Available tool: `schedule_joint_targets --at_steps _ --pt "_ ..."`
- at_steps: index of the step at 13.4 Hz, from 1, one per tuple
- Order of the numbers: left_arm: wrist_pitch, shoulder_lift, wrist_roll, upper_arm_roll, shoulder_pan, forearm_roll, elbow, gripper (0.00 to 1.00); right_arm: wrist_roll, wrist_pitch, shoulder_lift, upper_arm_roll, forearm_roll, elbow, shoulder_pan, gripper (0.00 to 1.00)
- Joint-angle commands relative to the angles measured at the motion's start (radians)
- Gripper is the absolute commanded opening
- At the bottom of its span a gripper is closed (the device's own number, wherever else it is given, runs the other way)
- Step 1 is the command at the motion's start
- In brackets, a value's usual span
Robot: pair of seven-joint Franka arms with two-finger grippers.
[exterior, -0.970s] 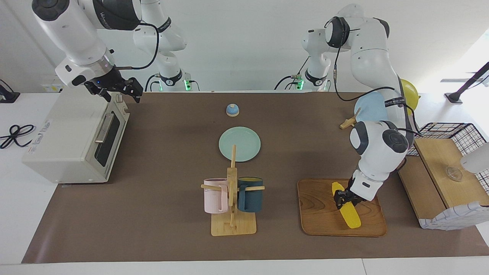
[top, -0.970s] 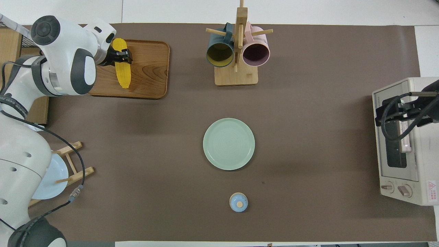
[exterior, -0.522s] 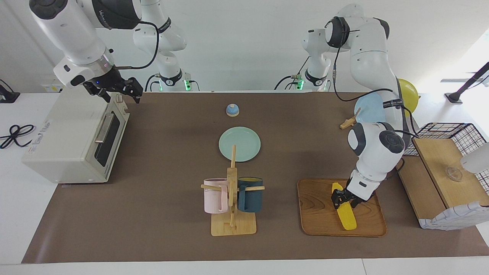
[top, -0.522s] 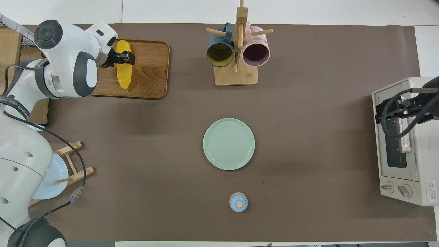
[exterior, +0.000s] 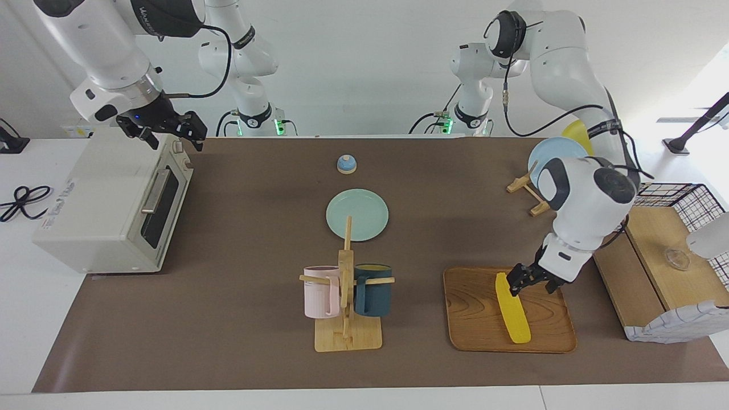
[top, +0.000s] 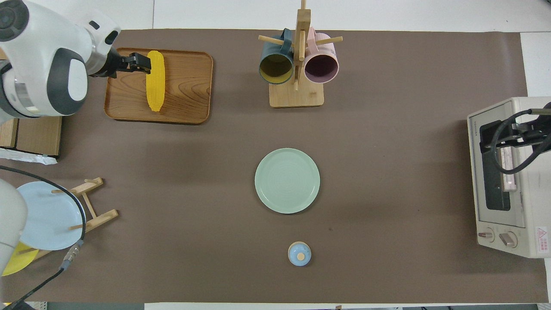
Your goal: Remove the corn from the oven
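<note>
The yellow corn (exterior: 512, 310) (top: 155, 80) lies flat on a wooden tray (exterior: 547, 336) (top: 189, 90) toward the left arm's end of the table. My left gripper (exterior: 532, 285) (top: 140, 63) hangs open just above the tray beside the corn's thick end, with nothing between its fingers. The off-white oven (exterior: 97, 193) (top: 531, 202) stands at the right arm's end with its glass door shut. My right gripper (exterior: 165, 130) (top: 501, 140) hovers open over the oven's top corner near the door's upper edge, holding nothing.
A pale green plate (exterior: 357, 214) lies mid-table, with a small blue bell (exterior: 346, 164) nearer to the robots. A wooden mug rack (exterior: 347, 296) holds a pink and a dark blue mug. A plate stand (exterior: 555, 156), wooden box (exterior: 655, 256) and wire basket sit at the left arm's end.
The left gripper opened, let go of the corn and lifted away toward the left arm's end; the corn now rests on the tray. The right gripper rose slightly over the oven.
</note>
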Motion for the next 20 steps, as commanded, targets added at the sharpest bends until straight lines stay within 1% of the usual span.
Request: schedule_joint_targets --at_steps 1,4,6,9,13,16,18,20 --pt "-0.140 -0.130 -0.002 0.003 0.019 0.010 -0.034 1.00 -0.032 -0.004 0.001 -0.010 0.008 0.014 -0.014 1.00" --pt "-0.309 -0.240 -0.002 0.032 0.016 0.011 -0.034 1.00 -0.032 -0.003 0.002 -0.014 0.011 0.014 -0.014 1.00" --pt "-0.415 -0.319 -0.001 0.034 0.034 0.014 -0.039 1.00 -0.032 -0.003 0.005 -0.015 -0.004 0.014 -0.014 1.00" --pt "-0.541 -0.397 0.008 0.035 0.053 0.016 -0.037 1.00 -0.032 -0.003 0.008 -0.011 -0.001 0.015 -0.014 1.00" --pt "-0.696 -0.492 0.008 0.035 0.051 0.017 -0.050 1.00 -0.032 -0.003 0.008 -0.011 0.002 0.015 -0.014 1.00" --pt "-0.762 -0.535 -0.001 0.032 0.047 0.031 -0.068 1.00 -0.032 -0.003 0.008 -0.010 0.002 0.015 -0.014 1.00" --pt "-0.762 -0.560 0.005 0.017 0.077 0.033 -0.086 1.00 -0.032 -0.003 0.008 -0.008 0.002 0.015 -0.014 1.00" --pt "-0.757 -0.560 0.012 -0.089 0.178 0.033 -0.085 1.00 -0.032 -0.003 0.008 -0.007 0.004 0.015 -0.014 1.00"
